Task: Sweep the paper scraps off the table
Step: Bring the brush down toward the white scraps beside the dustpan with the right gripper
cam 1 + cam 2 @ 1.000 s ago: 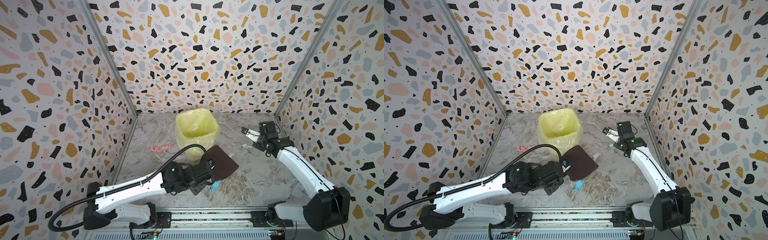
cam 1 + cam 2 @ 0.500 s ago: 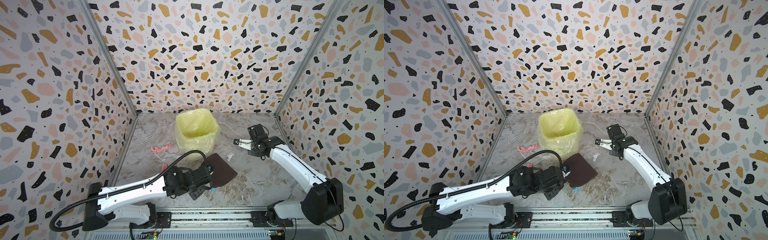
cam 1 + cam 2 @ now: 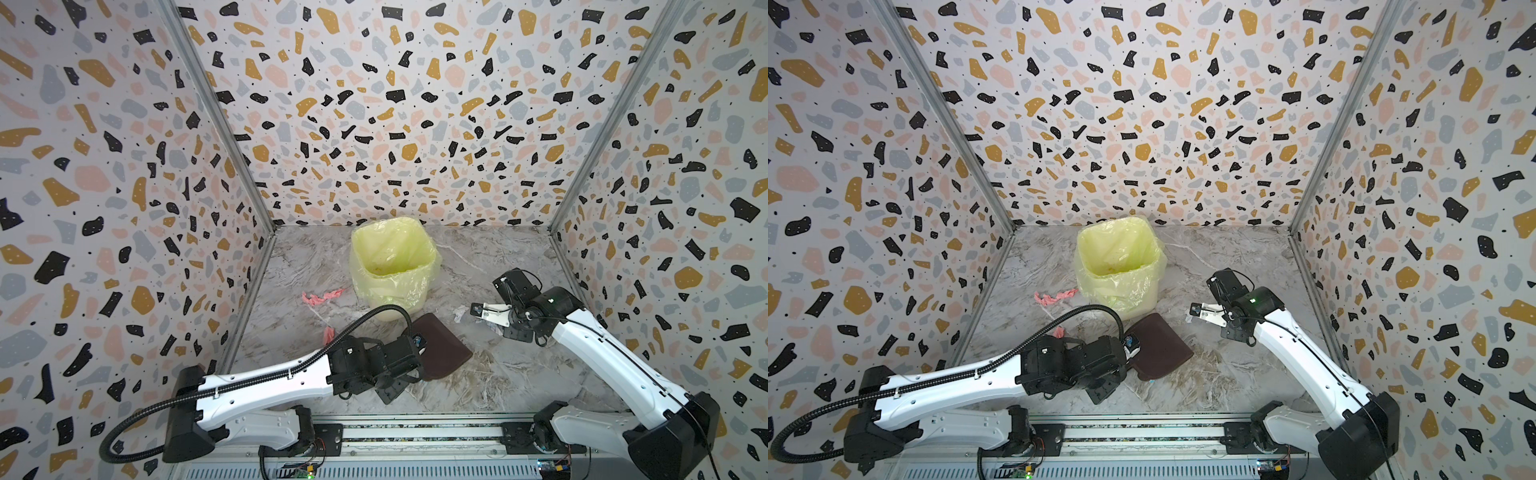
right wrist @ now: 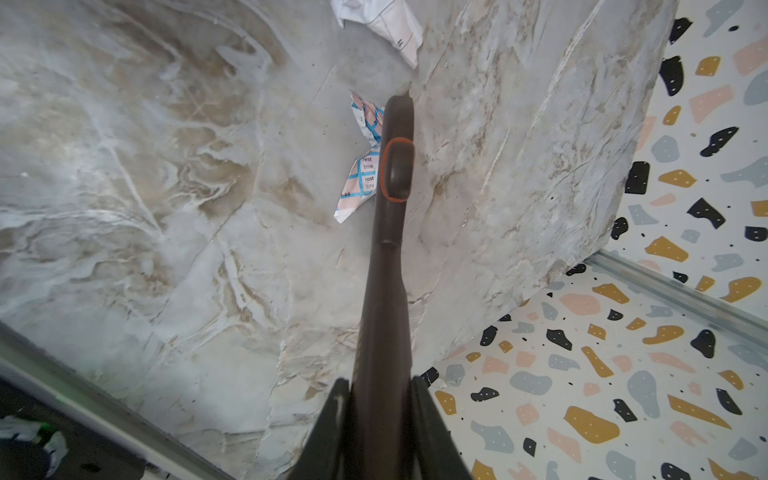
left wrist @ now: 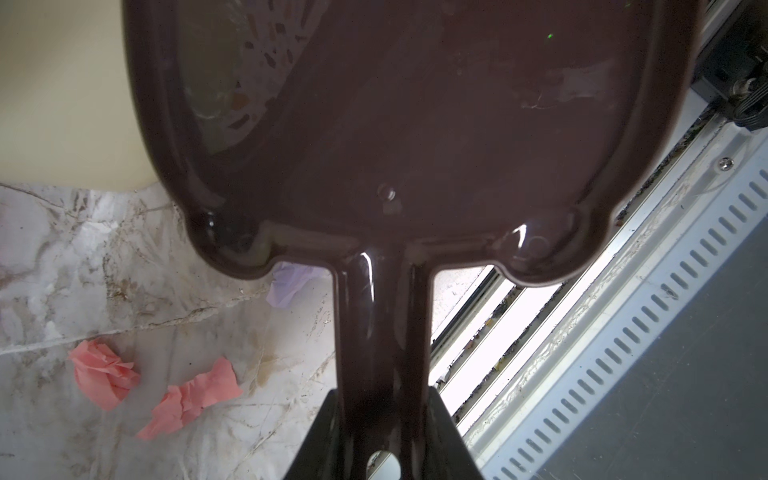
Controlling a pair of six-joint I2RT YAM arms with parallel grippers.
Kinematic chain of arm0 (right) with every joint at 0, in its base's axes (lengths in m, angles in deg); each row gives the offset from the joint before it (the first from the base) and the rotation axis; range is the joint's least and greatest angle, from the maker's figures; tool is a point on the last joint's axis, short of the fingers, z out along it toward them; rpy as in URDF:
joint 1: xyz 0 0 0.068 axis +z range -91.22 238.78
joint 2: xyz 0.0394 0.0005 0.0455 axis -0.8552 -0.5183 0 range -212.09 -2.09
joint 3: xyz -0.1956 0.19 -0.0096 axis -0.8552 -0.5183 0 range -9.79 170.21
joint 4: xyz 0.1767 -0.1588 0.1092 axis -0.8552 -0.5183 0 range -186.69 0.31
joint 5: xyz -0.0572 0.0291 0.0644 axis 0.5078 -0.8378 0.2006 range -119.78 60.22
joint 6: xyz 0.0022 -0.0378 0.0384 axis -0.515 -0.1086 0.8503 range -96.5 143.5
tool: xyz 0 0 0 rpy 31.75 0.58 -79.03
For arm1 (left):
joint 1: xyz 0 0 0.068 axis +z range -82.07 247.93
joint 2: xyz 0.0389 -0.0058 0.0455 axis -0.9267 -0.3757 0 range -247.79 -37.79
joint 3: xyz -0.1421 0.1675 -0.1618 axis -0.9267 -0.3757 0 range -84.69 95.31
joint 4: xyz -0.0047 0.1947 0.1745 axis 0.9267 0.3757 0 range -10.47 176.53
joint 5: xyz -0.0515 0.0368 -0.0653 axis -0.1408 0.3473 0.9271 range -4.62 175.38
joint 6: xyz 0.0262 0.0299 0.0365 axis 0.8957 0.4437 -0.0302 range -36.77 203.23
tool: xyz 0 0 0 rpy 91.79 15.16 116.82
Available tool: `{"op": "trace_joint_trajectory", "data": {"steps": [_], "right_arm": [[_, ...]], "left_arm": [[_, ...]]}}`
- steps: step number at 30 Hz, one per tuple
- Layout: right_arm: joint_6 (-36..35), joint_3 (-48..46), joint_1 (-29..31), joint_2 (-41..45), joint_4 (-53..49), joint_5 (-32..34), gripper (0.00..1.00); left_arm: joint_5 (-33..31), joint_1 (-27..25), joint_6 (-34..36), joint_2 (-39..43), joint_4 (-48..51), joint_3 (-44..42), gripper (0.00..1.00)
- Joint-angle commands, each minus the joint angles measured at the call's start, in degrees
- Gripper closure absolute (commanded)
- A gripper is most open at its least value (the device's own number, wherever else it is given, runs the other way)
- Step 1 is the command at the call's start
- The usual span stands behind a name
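Left hand (image 5: 384,436) grips dustpan (image 5: 415,124); right hand (image 4: 382,415) grips brown tool (image 4: 390,249), paper scraps (image 4: 359,178) at its far end.

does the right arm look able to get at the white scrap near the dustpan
Likely yes: the right gripper is shut on the brush, whose tip sits close to the white scrap, with only bare table between.

The bin (image 3: 390,266) stands mid-back on the surface (image 3: 519,382), the dustpan (image 3: 442,353) just before it and the left arm (image 3: 270,378) lying low across the front left, blocking that side. Open room lies along the back right, behind the right arm (image 3: 602,353), and at the front middle between the arms. Walls (image 3: 124,208) close three sides.
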Motion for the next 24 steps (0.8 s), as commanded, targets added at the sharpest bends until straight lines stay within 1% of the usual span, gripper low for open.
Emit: {"op": "trace_joint_trajectory", "data": {"steps": [1, 4, 5, 7, 9, 12, 15, 19, 24], "right_arm": [[3.0, -1.8, 1.1, 1.6, -13.5, -3.9, 1.00], [3.5, 0.3, 2.0, 3.5, -13.5, -6.3, 1.00], [4.2, 1.1, 1.9, 3.7, -13.4, -6.1, 1.00], [5.3, 2.7, 1.3, 3.6, -13.1, -4.3, 1.00], [5.7, 4.8, -1.7, 2.7, -13.0, -3.1, 1.00], [6.1, 6.3, -3.4, 2.5, -11.5, 2.0, 1.00], [7.0, 7.6, -4.7, 2.0, -9.8, 4.9, 1.00], [8.1, 8.4, -6.5, 0.7, -9.1, 3.4, 1.00], [9.9, 8.3, -8.2, -1.3, -8.9, -3.3, 1.00]], "left_arm": [[1.3, -0.3, 0.5, -0.8, -1.8, -0.8, 1.00], [2.2, -0.6, 1.1, -2.2, -1.9, -0.9, 1.00], [2.3, -0.7, 1.3, -3.1, -1.7, -0.8, 1.00], [2.3, -1.2, 2.0, -4.7, -1.5, -0.2, 1.00], [2.1, -1.4, 2.7, -6.5, -1.4, 0.9, 1.00], [2.1, -1.5, 3.8, -8.9, -1.8, 2.8, 1.00], [1.9, -1.6, 4.9, -12.1, -2.2, 4.9, 1.00], [1.7, -1.7, 6.4, -15.9, -2.1, 8.3, 1.00], [0.6, -1.7, 7.5, -19.5, -0.7, 10.4, 1.00]]}}
